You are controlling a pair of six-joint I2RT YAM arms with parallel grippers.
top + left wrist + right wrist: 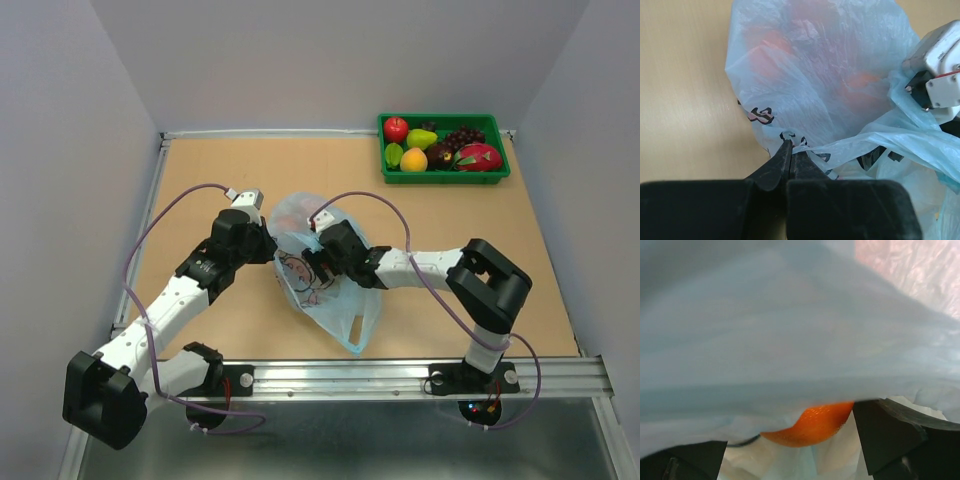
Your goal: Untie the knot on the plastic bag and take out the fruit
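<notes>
Orange fruit [815, 422], clear only in my right-wrist view, sits between the spread fingers of the released right gripper [790, 440], with plastic bag [320, 290] film draped over them, while the left gripper [790, 150] is clenched on that bag.

Tan board table [200, 180], white-edged, walls on three sides. Lying directly on it: one crumpled light blue plastic bag [338, 310] at centre, toward the near edge; one green tray [445, 178] at the far right corner, well apart from the bag.
</notes>
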